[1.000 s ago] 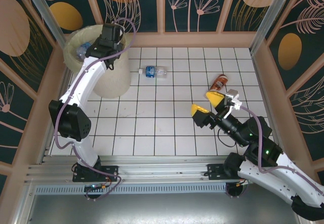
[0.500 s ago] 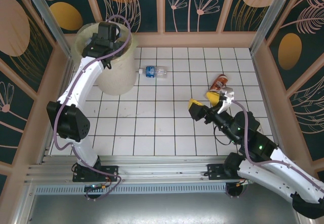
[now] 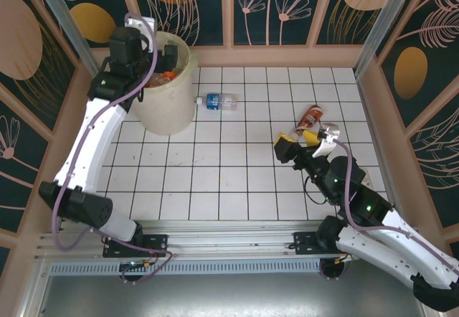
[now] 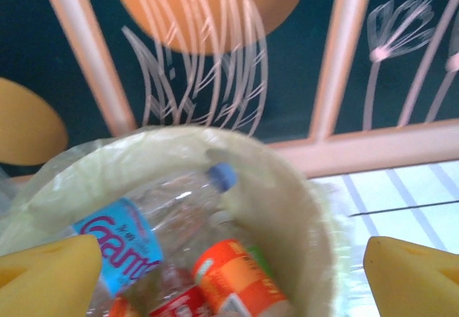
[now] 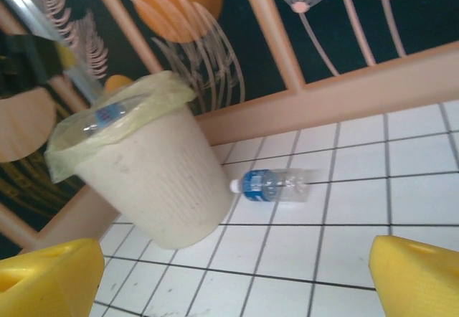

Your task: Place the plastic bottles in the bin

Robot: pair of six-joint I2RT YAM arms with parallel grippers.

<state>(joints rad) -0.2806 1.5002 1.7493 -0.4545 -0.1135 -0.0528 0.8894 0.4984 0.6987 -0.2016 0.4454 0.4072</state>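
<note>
Left pincer (image 4: 229,280): open, my yellow fingertips (image 4: 44,274) are wide apart with nothing between them, and it hovers over the mouth of the bin (image 3: 169,112). The bin stands upright at the far-left corner of the white tiled table (image 3: 237,181), lined with a pale yellow bag. Looking down from my left wrist, inside it I see a clear blue-capped bottle (image 4: 118,242) lying slanted, an orange-labelled bottle (image 4: 233,277) beside it, and a bit of red label lower down, too cut off to tell more. Right pincer (image 3: 299,143): also open and holding nothing, high over the right half of the table, facing the bin. Two bottles are not in the bin. A blue-label bottle (image 3: 217,101) lies on its side just right of the bin, white cap towards the bin wall; I can't tell whether it touches. From my right wrist it sits between my fingers' line of sight, well apart from them. An orange bottle (image 3: 310,116) lies on the tiles near the right wall, just beyond my right pincer, not touching it.
</note>
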